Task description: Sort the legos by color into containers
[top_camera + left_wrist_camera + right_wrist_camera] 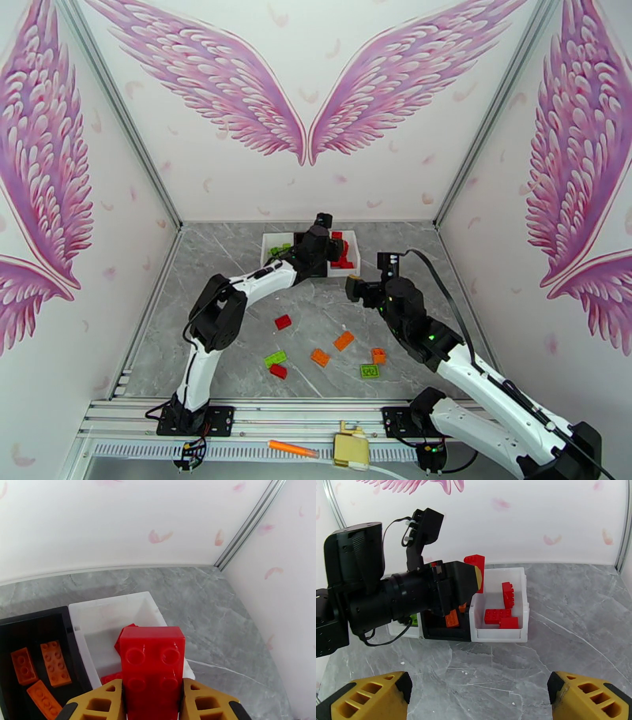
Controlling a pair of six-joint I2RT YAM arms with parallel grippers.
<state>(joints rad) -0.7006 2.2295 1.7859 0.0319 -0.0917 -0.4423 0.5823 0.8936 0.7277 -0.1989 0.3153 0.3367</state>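
Note:
My left gripper [152,691] is shut on a red lego [152,665], held just above the right white container [106,614], where other red legos [501,616] lie. Beside it, the black container [35,622] holds orange legos [55,663]. The left white container [272,241] holds green ones. In the top view my left gripper [320,246] reaches over the row. My right gripper [353,288] hovers open and empty in front of the containers, its fingers [367,697] wide apart. Loose legos lie on the table: red [283,321], orange [344,340], green [276,359].
More loose bricks sit near the front: orange [320,357], orange [378,356], red [278,371], green [369,369]. An orange pen-like stick [293,449] and a yellow block [350,450] rest on the front rail. Walls close in the table on three sides.

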